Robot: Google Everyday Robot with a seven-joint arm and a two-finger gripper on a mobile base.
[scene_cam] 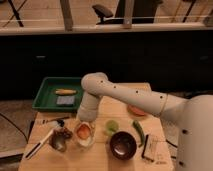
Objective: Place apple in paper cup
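The apple (83,131), small, round and orange-red, sits inside the mouth of the pale paper cup (85,138) near the table's front left. My gripper (85,121) hangs right above the cup at the end of the white arm, which comes in from the right. Its lower part is open above the cup and apple.
A shiny metal cup (58,142) and a dark reddish cluster (64,133) stand left of the paper cup. A small green cup (112,127), a dark brown bowl (123,145), a green vegetable (138,131) and an orange-red disc (136,111) lie to the right. A green tray (47,93) is at back left.
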